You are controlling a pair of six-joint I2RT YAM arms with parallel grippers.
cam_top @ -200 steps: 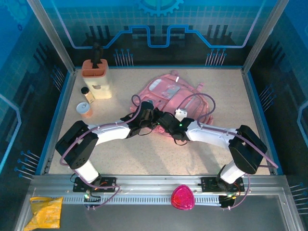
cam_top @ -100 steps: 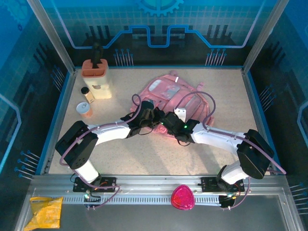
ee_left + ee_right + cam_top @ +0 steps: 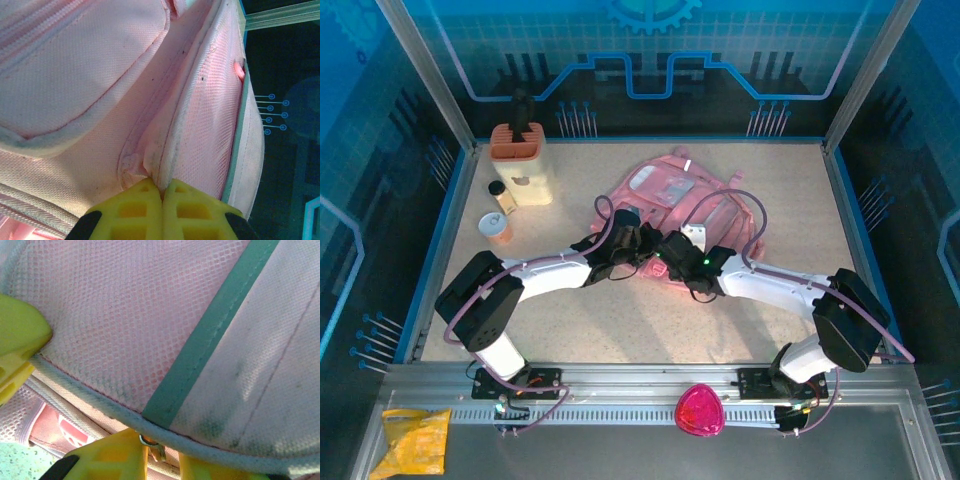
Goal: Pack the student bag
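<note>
Top external view: the student bag (image 3: 685,195) lies flat on the table (image 3: 620,330), toward the far side and slightly right of centre, with both arms reaching to its near edge from either side. Left wrist view: the left gripper (image 3: 161,187) is clamped, its 2 yellow fingers pressed together on a fold of pink fabric where a mesh panel meets a seam. This hold appears to pin or lift the edge of the bag. Right wrist view: the right gripper (image 3: 160,452) sits against the piped rim below a teal strap (image 3: 210,335). Its 2 fingers stand narrowly apart with a small metal zip pull (image 3: 150,444) between them; whether they have bitten on the pull cannot be told. Step in hand, as judged: opening the bag, with 1 arm anchoring the fabric and the other acquiring the zip. Candidate items stand well apart from the bag on the left of the table: an orange-topped holder (image 3: 520,160), a small bottle (image 3: 502,197) and a round tin (image 3: 496,228). The task therefore appears to be at an early stage. The next move calls for a firm closure on the pull, then a draw along the zip line while the left hold keeps the fabric taut. Risk: the pull is small and may slip out, and the soft bag may drag rather than unzip.
</note>
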